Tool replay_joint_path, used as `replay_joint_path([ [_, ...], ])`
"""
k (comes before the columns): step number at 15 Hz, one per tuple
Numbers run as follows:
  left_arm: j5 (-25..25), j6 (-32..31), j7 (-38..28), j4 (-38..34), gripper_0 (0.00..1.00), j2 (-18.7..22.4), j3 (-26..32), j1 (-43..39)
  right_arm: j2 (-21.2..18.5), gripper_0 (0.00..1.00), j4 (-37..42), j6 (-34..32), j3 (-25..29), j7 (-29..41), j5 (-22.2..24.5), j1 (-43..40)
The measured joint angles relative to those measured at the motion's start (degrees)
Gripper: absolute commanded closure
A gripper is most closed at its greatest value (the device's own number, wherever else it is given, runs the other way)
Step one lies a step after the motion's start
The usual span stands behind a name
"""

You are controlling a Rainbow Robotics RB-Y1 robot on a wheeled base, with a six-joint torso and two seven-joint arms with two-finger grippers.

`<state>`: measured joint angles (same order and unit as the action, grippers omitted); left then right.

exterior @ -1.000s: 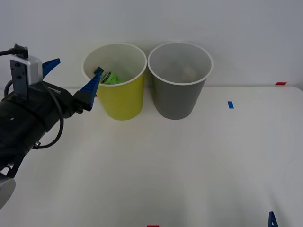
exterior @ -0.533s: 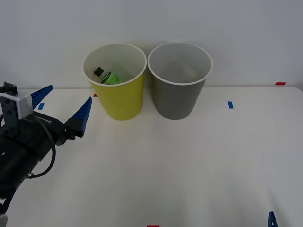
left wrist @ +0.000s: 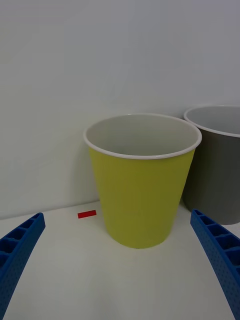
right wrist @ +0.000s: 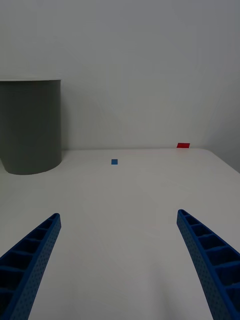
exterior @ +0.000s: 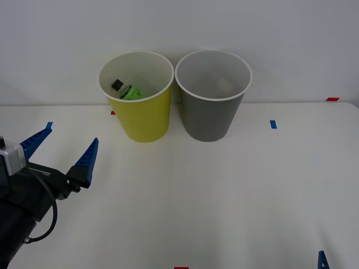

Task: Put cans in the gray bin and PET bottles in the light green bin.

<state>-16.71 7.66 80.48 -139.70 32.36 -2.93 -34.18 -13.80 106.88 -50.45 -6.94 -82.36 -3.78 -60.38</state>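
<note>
The light green bin (exterior: 137, 106) stands at the back of the table with the gray bin (exterior: 212, 103) right beside it. A small green PET bottle (exterior: 128, 91) with a black cap lies inside the light green bin. My left gripper (exterior: 61, 148) is open and empty, over the table's left side, well in front of the light green bin (left wrist: 141, 185). The gray bin (left wrist: 220, 170) is beside it in the left wrist view. My right gripper (right wrist: 120, 260) is open and empty over bare table near the front right, with the gray bin (right wrist: 31, 127) off to its side.
Small blue tape marks (exterior: 273, 124) and red tape marks (exterior: 332, 99) dot the white table. A plain wall rises just behind the two bins. One blue fingertip (exterior: 322, 260) of the right gripper peeks up at the front right edge.
My left gripper has drawn back from the light green bin's rim, moving down and toward the front left, still open. The bottle stays in the bin.
</note>
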Motion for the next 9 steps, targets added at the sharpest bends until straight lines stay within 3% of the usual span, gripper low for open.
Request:
replay_joint_path([
  [4,2.0,-1.6,0.1,1.3,0.00,-1.1,0.2,-0.3,0.0,0.21,0.0,0.0,0.0,0.0,0.0,0.0],
  [9,12.3,-12.5,-6.0,8.1,0.00,-2.3,-2.3,-1.7,0.0,0.21,0.0,0.0,0.0,0.0,0.0,0.0],
])
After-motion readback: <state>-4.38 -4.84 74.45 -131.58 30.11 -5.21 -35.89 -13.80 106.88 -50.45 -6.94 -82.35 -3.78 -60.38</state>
